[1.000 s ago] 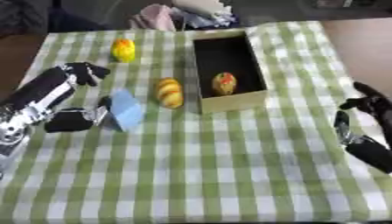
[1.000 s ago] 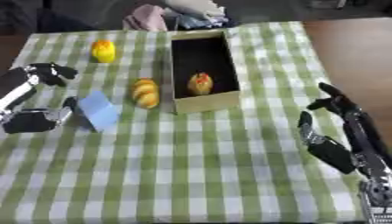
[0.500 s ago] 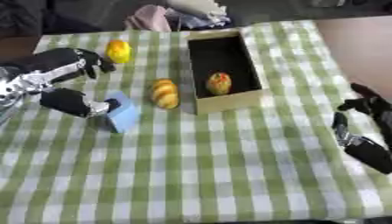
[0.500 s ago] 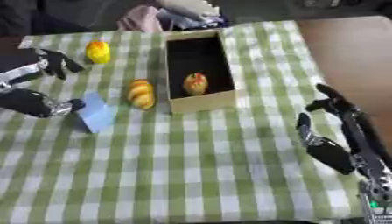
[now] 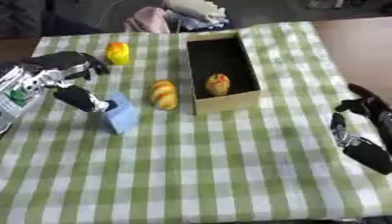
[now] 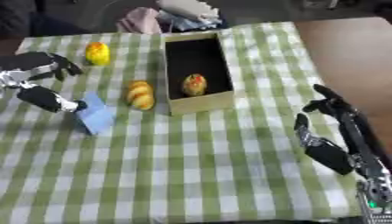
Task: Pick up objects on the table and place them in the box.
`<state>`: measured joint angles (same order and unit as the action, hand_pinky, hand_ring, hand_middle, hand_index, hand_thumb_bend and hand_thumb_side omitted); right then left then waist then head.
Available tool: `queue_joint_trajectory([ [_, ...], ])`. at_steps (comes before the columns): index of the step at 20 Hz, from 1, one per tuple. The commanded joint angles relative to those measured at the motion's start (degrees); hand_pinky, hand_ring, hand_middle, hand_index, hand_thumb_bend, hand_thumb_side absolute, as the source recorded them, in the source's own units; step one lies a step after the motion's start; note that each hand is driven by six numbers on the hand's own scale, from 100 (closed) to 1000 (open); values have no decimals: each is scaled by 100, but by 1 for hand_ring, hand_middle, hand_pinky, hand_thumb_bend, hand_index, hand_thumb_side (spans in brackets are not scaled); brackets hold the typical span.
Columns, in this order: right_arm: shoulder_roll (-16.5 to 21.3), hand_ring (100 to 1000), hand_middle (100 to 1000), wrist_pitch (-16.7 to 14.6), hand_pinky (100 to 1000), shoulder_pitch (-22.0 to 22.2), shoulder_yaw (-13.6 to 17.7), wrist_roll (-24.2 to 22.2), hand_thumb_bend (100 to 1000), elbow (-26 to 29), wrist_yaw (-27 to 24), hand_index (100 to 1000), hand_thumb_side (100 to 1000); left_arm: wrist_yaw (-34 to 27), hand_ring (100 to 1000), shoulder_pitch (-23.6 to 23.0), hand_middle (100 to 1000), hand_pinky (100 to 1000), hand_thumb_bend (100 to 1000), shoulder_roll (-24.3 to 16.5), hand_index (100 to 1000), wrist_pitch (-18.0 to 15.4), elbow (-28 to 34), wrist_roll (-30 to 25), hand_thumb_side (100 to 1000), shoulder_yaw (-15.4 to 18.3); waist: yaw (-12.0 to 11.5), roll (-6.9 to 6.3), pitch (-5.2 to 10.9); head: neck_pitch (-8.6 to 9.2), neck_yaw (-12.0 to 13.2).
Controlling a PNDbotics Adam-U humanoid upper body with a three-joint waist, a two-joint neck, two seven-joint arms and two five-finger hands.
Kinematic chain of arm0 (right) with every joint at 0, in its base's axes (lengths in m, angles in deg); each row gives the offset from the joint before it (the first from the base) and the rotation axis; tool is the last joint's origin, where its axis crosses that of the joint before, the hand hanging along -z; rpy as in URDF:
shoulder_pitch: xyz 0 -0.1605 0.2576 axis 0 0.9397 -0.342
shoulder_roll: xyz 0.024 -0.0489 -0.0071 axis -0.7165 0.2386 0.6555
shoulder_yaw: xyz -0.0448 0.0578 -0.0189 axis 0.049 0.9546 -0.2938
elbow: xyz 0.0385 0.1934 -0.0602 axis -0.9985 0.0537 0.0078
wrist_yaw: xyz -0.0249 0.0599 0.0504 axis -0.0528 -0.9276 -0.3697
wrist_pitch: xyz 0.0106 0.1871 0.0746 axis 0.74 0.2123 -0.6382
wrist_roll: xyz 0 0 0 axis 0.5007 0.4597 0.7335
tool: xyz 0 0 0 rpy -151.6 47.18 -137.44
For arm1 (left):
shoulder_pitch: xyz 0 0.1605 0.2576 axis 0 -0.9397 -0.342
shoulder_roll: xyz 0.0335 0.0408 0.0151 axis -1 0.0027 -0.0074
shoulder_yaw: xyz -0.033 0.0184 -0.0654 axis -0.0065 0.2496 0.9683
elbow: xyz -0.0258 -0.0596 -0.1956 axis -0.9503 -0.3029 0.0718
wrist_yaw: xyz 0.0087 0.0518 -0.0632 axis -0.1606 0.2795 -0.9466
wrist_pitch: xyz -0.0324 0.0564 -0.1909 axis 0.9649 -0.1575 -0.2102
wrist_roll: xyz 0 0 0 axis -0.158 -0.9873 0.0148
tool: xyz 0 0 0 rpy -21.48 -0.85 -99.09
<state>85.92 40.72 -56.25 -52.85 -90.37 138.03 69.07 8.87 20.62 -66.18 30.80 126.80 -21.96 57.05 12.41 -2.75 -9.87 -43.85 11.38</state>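
An open cardboard box (image 5: pixel 224 100) stands at the far middle of the table, and a yellow-red fruit (image 5: pixel 217 84) lies inside it. Just left of the box lies an orange-yellow bread-like thing (image 5: pixel 163 94). Further left, a light blue block (image 5: pixel 121 116) lies on the cloth. A yellow thing (image 5: pixel 116 53) sits at the far left. My left hand (image 5: pixel 54 74) hovers open at the left. Its fingers (image 5: pixel 80 61) reach toward the yellow thing, and its thumb (image 5: pixel 79 99) hovers above the blue block's left side. My right hand (image 6: pixel 329 148) hovers open at the right edge, holding nothing.
A green and white checked cloth (image 5: pixel 214 166) covers the table. Bare brown tabletop (image 5: pixel 360 48) shows at the far right. A heap of pink and white fabric (image 5: pixel 180 15) lies beyond the far edge, behind the box.
My left hand has moved away from me, with its fingers nearer the yellow thing and its thumb now above the blue block. The right hand and the objects have stayed put.
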Motion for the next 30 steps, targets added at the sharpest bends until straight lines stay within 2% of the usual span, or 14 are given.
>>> queue_joint_trajectory([
  [1,83,849,639,-23,868,-30,25,6,100,55,-17,962,415,107,738,110,784,766,499,7,886,-69,-211,-36,602,-51,11,-58,160,-27,-8],
  [5,74,849,637,-20,868,-26,29,14,100,52,-18,961,414,51,746,103,793,777,523,61,890,-277,-267,-180,650,-123,16,-61,148,-27,-13],
  [11,61,849,637,-19,869,-25,29,16,100,47,-19,961,414,145,748,75,794,780,553,77,888,-409,-228,-310,625,-145,11,-57,143,-27,-18],
  [18,46,849,636,-18,870,-17,29,15,100,39,-20,958,411,440,716,48,766,760,512,186,871,-411,-359,-247,501,-187,17,-38,141,-27,-31],
  [22,38,849,636,-16,870,-15,28,16,100,36,-23,958,411,450,654,49,706,722,423,273,827,-361,-428,-22,327,-203,24,-28,135,-27,-44],
  [23,36,849,636,-16,870,-16,28,17,100,36,-23,958,410,438,617,53,664,701,393,287,802,-351,-426,48,247,-203,25,-26,134,-27,-46],
  [27,35,849,636,-14,871,-16,30,19,100,33,-22,958,410,299,539,63,569,643,299,281,739,-285,-303,359,222,-146,29,-24,135,-27,-54],
  [30,34,849,636,-16,870,-15,30,20,100,33,-23,958,411,136,516,86,542,629,271,183,721,-243,-70,487,217,-71,38,-27,137,-27,-60],
])
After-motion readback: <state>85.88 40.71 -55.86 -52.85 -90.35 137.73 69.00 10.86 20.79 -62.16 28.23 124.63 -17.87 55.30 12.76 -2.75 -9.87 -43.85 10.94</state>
